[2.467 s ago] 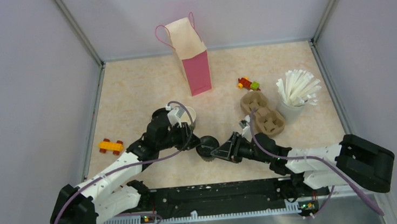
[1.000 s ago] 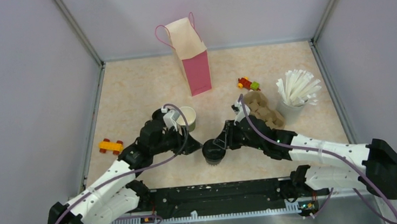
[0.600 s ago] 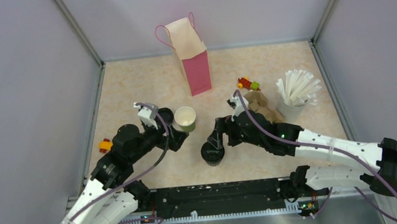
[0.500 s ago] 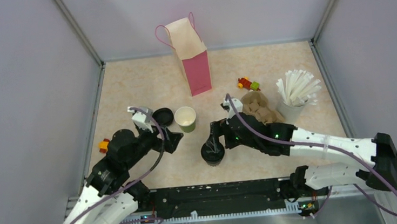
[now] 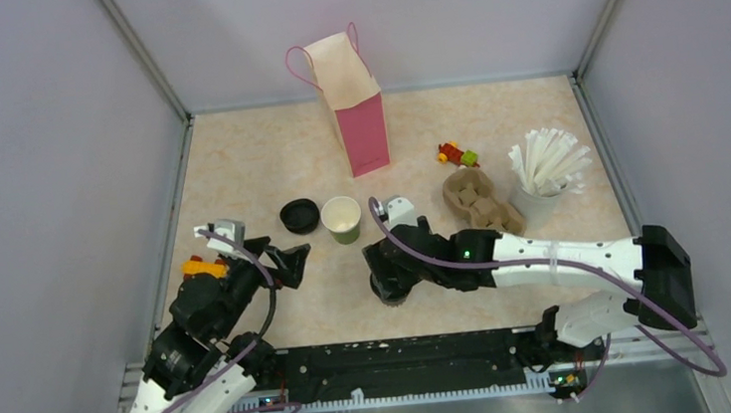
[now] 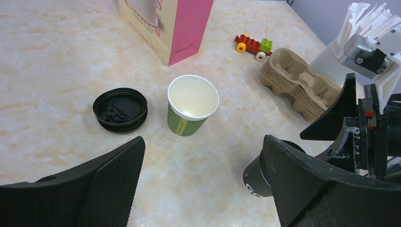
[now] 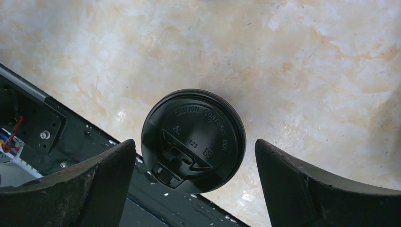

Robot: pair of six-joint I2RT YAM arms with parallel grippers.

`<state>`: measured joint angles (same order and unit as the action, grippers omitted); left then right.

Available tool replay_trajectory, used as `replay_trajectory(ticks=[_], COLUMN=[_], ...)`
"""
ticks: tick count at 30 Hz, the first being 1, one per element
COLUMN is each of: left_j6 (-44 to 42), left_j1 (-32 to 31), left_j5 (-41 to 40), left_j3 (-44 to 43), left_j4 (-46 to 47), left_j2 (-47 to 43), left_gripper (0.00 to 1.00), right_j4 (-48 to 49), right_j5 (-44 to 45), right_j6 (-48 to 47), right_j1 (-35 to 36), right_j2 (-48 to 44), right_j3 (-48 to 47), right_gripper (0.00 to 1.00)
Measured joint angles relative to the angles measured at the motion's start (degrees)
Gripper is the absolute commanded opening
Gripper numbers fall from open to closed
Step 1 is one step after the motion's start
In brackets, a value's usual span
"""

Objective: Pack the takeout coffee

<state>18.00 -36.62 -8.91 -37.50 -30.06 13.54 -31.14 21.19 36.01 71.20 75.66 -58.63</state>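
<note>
A black takeout coffee cup (image 5: 390, 290) with its lid on stands upright near the front edge; its lid (image 7: 193, 140) fills the right wrist view. My right gripper (image 5: 384, 268) hangs open just above it, a finger off each side of the lid, nothing held. A green cup (image 5: 341, 219) stands open, and a loose black lid (image 5: 299, 215) lies on the table to its left. My left gripper (image 5: 274, 257) is open and empty, back at the near left. In the left wrist view I see the lid (image 6: 120, 109), the green cup (image 6: 193, 111) and the black cup (image 6: 257, 177) with white lettering.
A pink paper bag (image 5: 360, 107) stands open at the back. The brown cup carrier (image 5: 481, 199) and the cup of white straws (image 5: 544, 176) are at the right, with a brick toy (image 5: 458, 153) behind them. An orange toy (image 5: 202, 268) lies at the left.
Both grippers opened. The left arm pulled back to the near left, away from the green cup and loose lid. The right gripper let go of the black cup and turned above it.
</note>
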Motion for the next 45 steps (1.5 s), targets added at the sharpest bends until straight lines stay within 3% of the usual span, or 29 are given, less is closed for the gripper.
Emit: replay_trajectory(ticks=[17, 25, 34, 39, 45], left_j6=[-0.28, -0.28, -0.28, -0.28, -0.28], left_j1=[-0.04, -0.04, -0.04, -0.04, -0.04], left_j5=[-0.79, -1.03, -1.01, -0.98, -0.94], left_j3=[0.48, 0.5, 0.5, 0.5, 0.57], left_j4=[0.02, 0.02, 0.02, 0.02, 0.02], left_j2=[1.2, 1.18, 1.18, 1.2, 1.2], left_gripper=[0.99, 0.99, 0.99, 0.99, 0.99], right_j4=[-4.79, -5.75, -6.05, -6.25, -2.43], right_j5=[7.08, 8.72, 11.02, 11.91, 10.34], right_j6=[0.35, 1.01, 1.03, -0.31, -5.86], right_j1=[4.5, 5.16, 5.14, 1.84, -11.96], right_j2=[6.75, 8.35, 7.3, 4.44, 1.77], right_j3=[-4.0, -5.53, -5.53, -5.51, -5.14], right_gripper=[0.92, 0.8, 0.79, 0.78, 0.78])
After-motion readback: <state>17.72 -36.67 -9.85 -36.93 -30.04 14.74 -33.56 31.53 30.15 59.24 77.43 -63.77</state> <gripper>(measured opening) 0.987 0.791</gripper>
